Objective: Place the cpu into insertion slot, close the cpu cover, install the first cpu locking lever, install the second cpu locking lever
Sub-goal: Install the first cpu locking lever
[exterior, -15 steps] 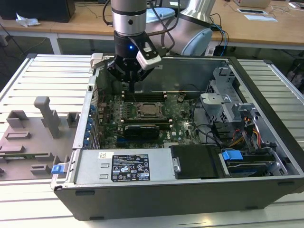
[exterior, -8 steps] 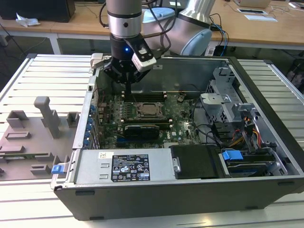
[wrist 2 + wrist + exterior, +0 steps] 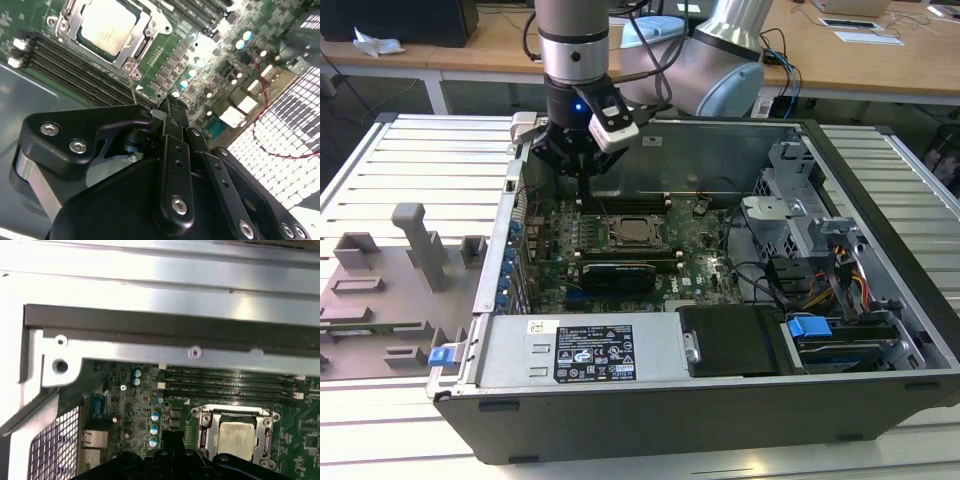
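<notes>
The cpu [image 3: 107,26] lies with its silver top up in the insertion slot [image 3: 638,233] on the green motherboard. The cpu cover [image 3: 141,31] is down, framing the chip, and it appears the same way in the first wrist view, cpu [image 3: 239,437] inside cpu cover [image 3: 206,426]. A thin wire locking lever [image 3: 132,85] runs from the socket corner toward my gripper. My gripper [image 3: 169,107] hovers above the board beside the socket, its black fingers shut with nothing seen between them. In the exterior view the gripper [image 3: 582,172] hangs over the board toward the exterior view's left of the socket.
The open case's metal walls [image 3: 720,150] ring the board. Long black memory slots [image 3: 85,70] lie next to the socket. A power supply [image 3: 590,350] and drive bays [image 3: 820,260] fill the near side and the exterior view's right. Grey fixtures [image 3: 415,245] stand outside the case.
</notes>
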You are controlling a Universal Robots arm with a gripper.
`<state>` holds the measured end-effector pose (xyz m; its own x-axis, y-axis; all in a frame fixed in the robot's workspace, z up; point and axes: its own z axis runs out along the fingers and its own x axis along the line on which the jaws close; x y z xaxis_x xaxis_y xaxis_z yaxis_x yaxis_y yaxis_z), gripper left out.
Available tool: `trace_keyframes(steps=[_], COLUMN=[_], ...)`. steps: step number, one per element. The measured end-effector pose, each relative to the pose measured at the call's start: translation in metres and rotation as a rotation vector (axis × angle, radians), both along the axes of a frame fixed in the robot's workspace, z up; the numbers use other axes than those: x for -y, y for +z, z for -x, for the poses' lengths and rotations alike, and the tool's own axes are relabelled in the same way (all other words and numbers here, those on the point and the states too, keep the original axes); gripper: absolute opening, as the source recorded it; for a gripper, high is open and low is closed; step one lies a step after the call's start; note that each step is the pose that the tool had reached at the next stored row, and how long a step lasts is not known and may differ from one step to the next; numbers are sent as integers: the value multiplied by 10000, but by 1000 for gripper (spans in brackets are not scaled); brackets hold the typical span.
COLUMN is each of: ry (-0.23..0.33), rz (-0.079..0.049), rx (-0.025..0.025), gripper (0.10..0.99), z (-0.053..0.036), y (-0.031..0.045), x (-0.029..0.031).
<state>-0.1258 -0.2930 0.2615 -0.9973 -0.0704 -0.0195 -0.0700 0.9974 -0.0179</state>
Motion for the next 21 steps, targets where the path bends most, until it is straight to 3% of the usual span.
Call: trace_keyframes(steps=[4, 7, 10, 13, 21], ry=[0, 0, -2, -1, -2], rz=[-18, -21, -21, -20, -20], rx=[1, 1, 1, 1, -8], gripper=[106, 106, 106, 106, 106], z=[0, -11, -61, -196, -424], y=[-27, -34, -35, -35, -35], x=[-107, -144, -146, -146, -146])
